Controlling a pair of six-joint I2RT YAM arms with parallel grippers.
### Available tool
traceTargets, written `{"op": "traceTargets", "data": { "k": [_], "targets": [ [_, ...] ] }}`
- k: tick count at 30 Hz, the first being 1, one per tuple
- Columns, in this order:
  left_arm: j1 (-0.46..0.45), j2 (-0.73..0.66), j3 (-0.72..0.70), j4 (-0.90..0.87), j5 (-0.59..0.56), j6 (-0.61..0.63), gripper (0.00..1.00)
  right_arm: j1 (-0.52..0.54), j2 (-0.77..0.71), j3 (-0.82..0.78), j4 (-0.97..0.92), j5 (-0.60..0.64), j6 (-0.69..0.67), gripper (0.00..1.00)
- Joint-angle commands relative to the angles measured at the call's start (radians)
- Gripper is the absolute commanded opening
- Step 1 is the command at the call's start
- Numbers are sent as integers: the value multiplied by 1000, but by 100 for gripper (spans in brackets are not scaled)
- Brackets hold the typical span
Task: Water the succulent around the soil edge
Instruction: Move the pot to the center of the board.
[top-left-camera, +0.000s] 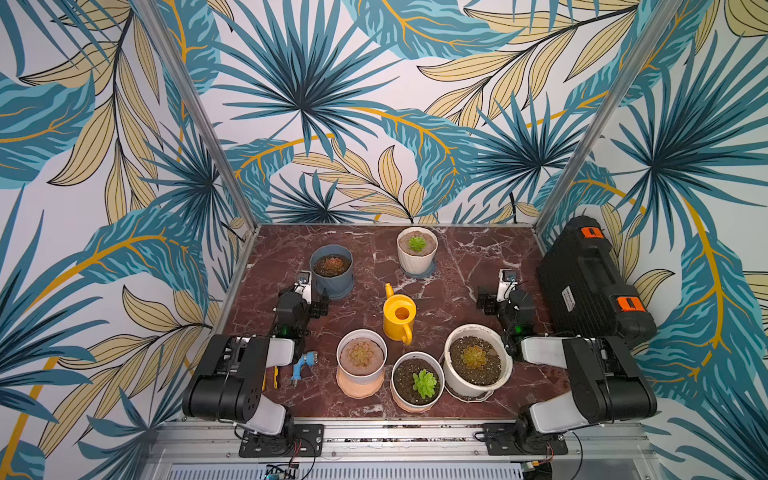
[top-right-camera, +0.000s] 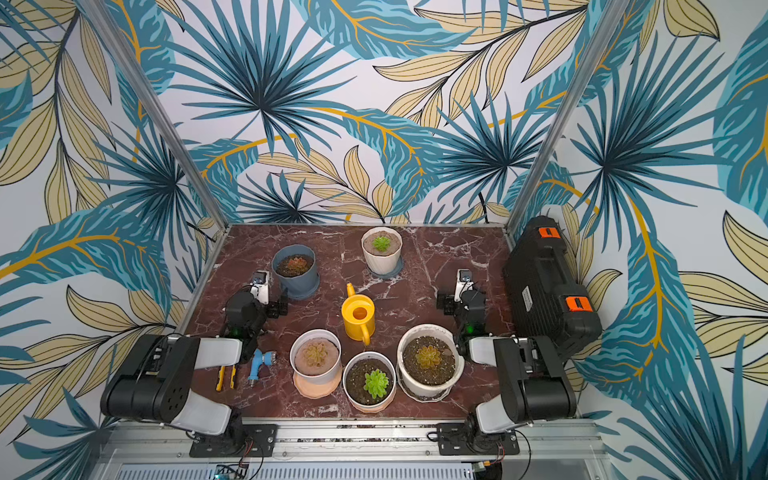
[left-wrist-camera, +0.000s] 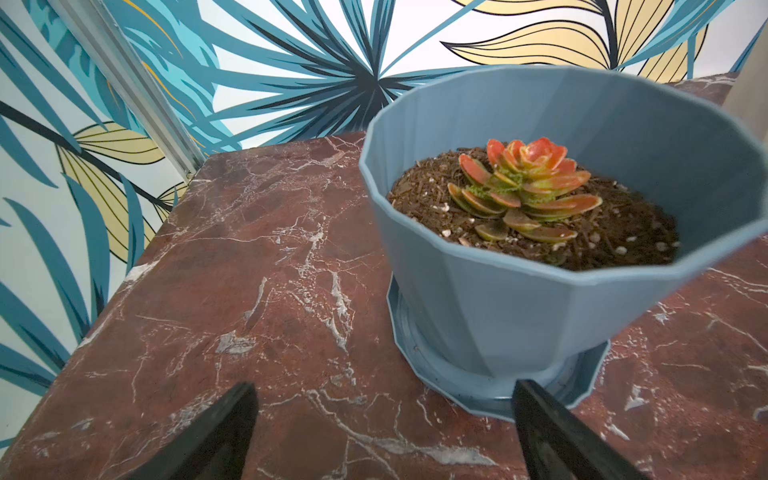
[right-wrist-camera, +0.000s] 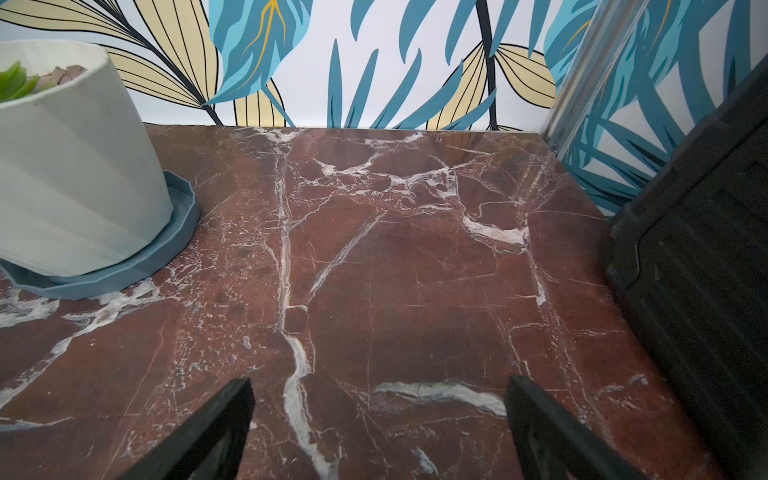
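The left gripper (left-wrist-camera: 382, 399) is holding its jaws spread wide and empty above the veined red-brown marble table (left-wrist-camera: 270, 291). Just ahead of them, a faceted matte blue pot (left-wrist-camera: 519, 299) is carrying a red-tipped rosette succulent (left-wrist-camera: 528, 187) in coarse dark soil (left-wrist-camera: 436, 195). The right gripper (right-wrist-camera: 380, 390) is gaping empty too. The smooth yellow watering can (top-left-camera: 399, 318) is standing upright between both grippers, touching neither.

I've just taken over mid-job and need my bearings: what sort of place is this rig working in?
Most likely a staged robot test cell dressed as a gardening bench, not a real garden: printed leaf wallpaper on an aluminium frame, a marble-look tabletop with potted succulents and a yellow watering can.
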Motion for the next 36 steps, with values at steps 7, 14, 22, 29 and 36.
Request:
{"op": "traceTargets", "data": {
  "k": [7, 14, 22, 29, 36],
  "targets": [
    [-3, 5, 28, 22, -10, 5, 100, 2, 7, 10, 12, -3, 2, 100],
    [-4, 4, 28, 22, -12, 5, 100, 2, 7, 10, 13, -4, 2, 100],
    [-3, -27, 22, 14, -147, -48, 100, 2, 9, 11, 13, -6, 4, 100],
    [-7, -378, 118, -579, -442, -370, 100, 6, -37, 29, -47, 62, 13, 99],
    [0, -674, 84, -844, -218, -649, 100, 9, -218, 385, -916, 223, 312, 99]
  ]
}}
